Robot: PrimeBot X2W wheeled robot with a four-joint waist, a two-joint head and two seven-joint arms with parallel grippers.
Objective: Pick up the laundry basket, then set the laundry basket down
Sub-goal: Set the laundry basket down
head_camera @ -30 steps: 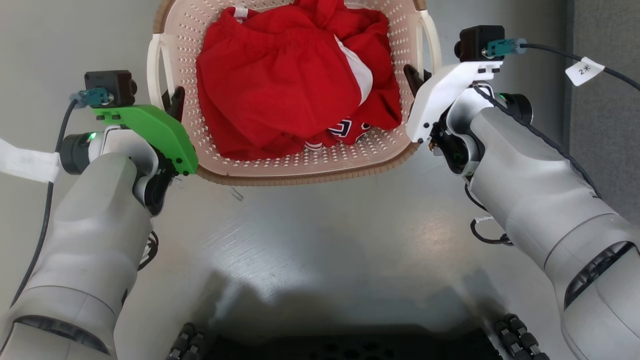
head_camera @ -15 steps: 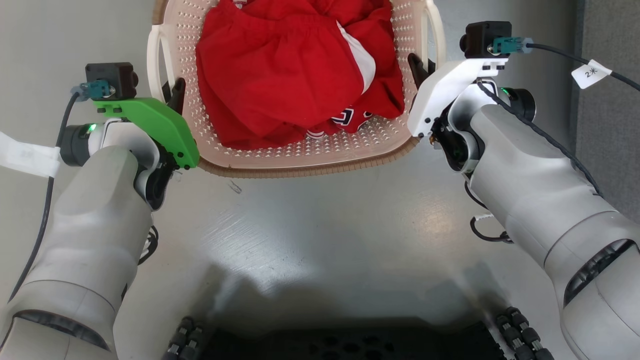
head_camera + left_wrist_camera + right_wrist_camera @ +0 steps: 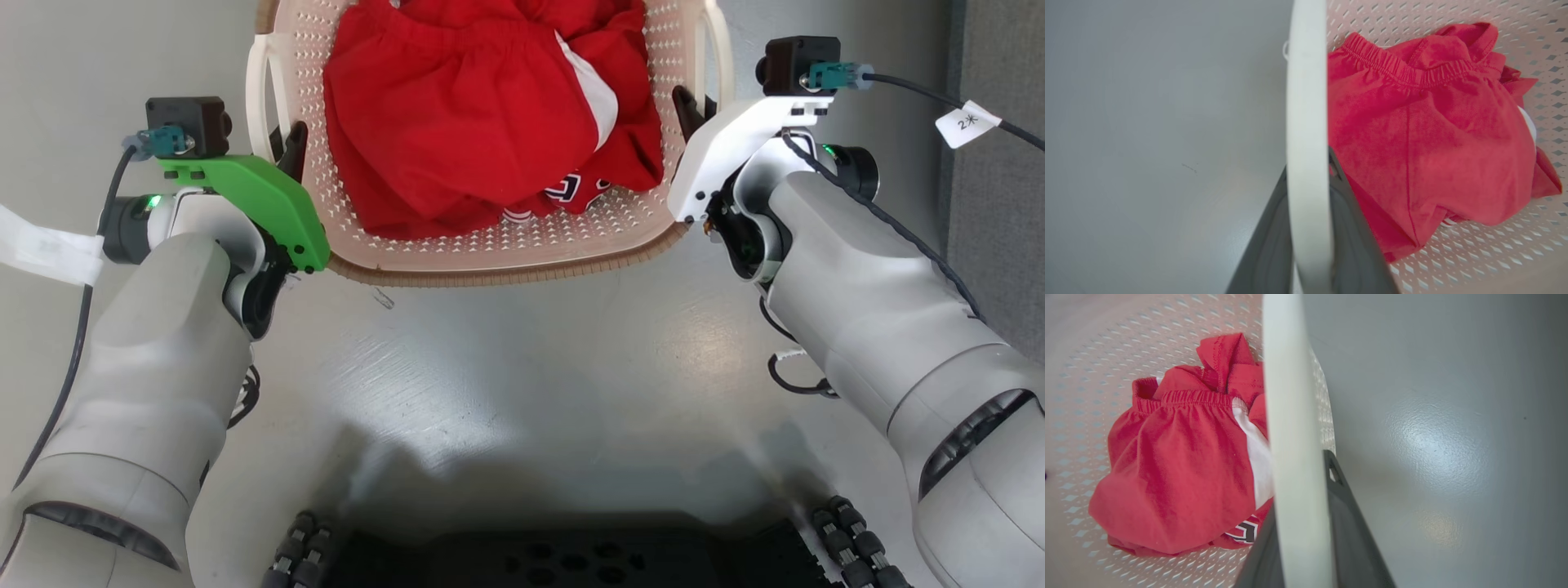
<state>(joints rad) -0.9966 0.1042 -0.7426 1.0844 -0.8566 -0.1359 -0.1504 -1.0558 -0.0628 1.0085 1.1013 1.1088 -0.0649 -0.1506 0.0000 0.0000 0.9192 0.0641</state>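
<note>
Left gripper, 9 o'clock, and right gripper, 3 o'clock, are each clenching a white handle of the laundry basket, which is occupying 12 o'clock with red clothes inside.

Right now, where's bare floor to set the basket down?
Widest bare patch: grey floor between left forearm and right forearm, from the near rim of the laundry basket to the robot's base. Also floor beyond the left handle. Crowded right: tagged cable, darker grey strip.
</note>
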